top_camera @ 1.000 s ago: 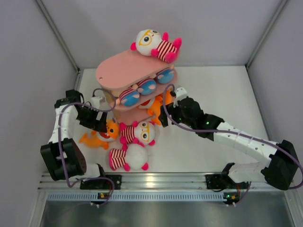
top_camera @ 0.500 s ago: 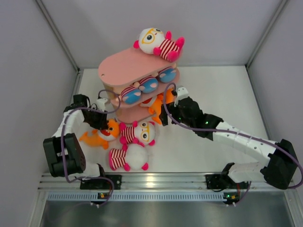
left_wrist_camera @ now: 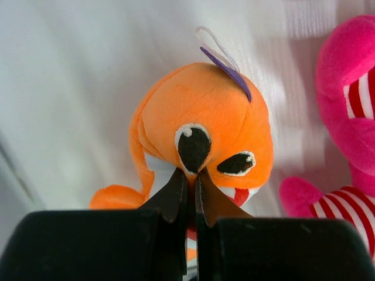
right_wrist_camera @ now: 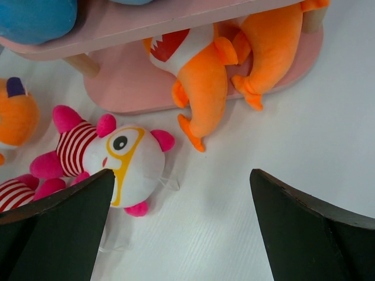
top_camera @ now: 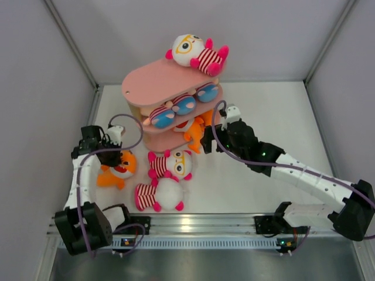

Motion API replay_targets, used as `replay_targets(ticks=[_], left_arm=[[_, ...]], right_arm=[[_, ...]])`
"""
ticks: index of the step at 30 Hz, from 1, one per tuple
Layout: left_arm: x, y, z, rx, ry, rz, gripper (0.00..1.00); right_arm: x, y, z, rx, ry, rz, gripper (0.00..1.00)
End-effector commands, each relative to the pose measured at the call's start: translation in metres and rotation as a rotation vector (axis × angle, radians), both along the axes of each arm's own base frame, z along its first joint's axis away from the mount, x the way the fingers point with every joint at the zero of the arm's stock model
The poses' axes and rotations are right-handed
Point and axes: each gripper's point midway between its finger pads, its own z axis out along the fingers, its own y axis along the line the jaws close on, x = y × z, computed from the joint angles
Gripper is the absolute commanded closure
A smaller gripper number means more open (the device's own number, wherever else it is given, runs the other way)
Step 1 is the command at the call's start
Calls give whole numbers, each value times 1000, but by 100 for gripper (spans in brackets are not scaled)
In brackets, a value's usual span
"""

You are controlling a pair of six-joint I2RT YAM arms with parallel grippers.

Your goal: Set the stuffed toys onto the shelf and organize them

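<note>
White table (top_camera: 275,111); left pincer (left_wrist_camera: 190,173) tight on fish (left_wrist_camera: 205,111)

Shelf (top_camera: 153,88) stands at the middle rear of the table (top_camera: 281,117); top tier carries one glasses toy (top_camera: 196,54) at its right end; middle tier holds a row of boy toys (top_camera: 181,106) side by side; bottom tier holds fish toys (top_camera: 196,130) at its right end. On the table before the shelf lie two more: a front glasses toy (top_camera: 171,165) just beside the bottom tier, and a near glasses toy (top_camera: 159,196) touching it on the near side; a lone fish toy (top_camera: 116,170) lies to their left, apart from the shelf.
</note>
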Motion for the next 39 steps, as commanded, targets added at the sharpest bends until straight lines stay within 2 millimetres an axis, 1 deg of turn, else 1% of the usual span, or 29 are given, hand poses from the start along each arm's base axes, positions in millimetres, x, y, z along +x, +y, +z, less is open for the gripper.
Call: replay_targets(ticks=[1,4,5,6,7,8,9,10,12,13,15,16,18,19,20,21,22,23,25,26,27,28,29,31,33,34,35,37,39], left_arm=[[-7,15,43,67,-66,111,100],[-6,21,78,90,-134,171,100],[-6,21,103,97,-187,179,100],[-6,22,117,102,-216,190,100],[-3,22,146,106,-281,203,100],[-6,20,159,97,-298,205,100],[-8,16,175,83,-334,209,100],[-7,13,207,78,-411,206,100],[-10,1,239,22,-495,205,100],[-13,-4,272,8,-581,201,100],[-19,-16,307,-56,-669,204,100],[-27,-25,340,-82,-754,177,100],[-31,-34,366,-146,-807,182,100],[-38,-44,386,-180,-856,154,100],[-38,-48,392,-208,-861,149,100],[-40,-53,397,-242,-865,141,100],[-46,-63,406,-298,-874,119,100],[-45,-68,407,-327,-863,108,100],[-47,-76,413,-390,-862,104,100],[-50,-81,416,-415,-868,88,100],[-52,-85,419,-455,-864,97,100],[-52,-88,420,-485,-863,97,100],[-56,-93,429,-513,-891,75,100],[-60,-99,439,-597,-895,99,100],[-63,-103,454,-678,-921,124,100],[-65,-104,457,-703,-926,132,100],[-65,-104,461,-725,-930,144,100],[-64,-104,469,-791,-931,177,100],[-62,-104,473,-840,-922,208,100]], right_arm=[[-2,9,24,52,-42,29,1],[-4,10,31,60,-56,46,1],[-5,10,34,59,-59,54,1],[-4,11,42,64,-72,58,0],[-5,9,44,49,-75,63,1],[-5,8,53,57,-87,66,1],[-6,8,57,57,-94,73,1],[-8,8,60,53,-101,85,0],[-13,10,75,67,-131,125,1],[-15,10,78,65,-135,139,2],[-19,13,97,74,-177,181,6],[-23,17,105,82,-194,211,9],[-30,27,128,102,-251,265,11],[-33,33,138,113,-279,288,11],[-33,40,161,148,-337,292,12],[-48,55,171,135,-387,353,12],[-55,64,181,133,-425,371,11],[-61,79,197,143,-467,405,10],[-102,114,214,203,-515,569,9],[-111,127,216,241,-515,616,8],[-119,137,236,354,-537,640,7],[-129,146,240,402,-533,693,7],[-129,158,237,431,-518,707,7],[-132,172,247,525,-490,716,7],[-132,188,239,569,-447,719,7],[-132,189,251,632,-470,701,7],[-130,194,242,646,-448,687,7],[-129,196,250,742,-431,652,7],[-120,201,245,779,-408,601,7]])
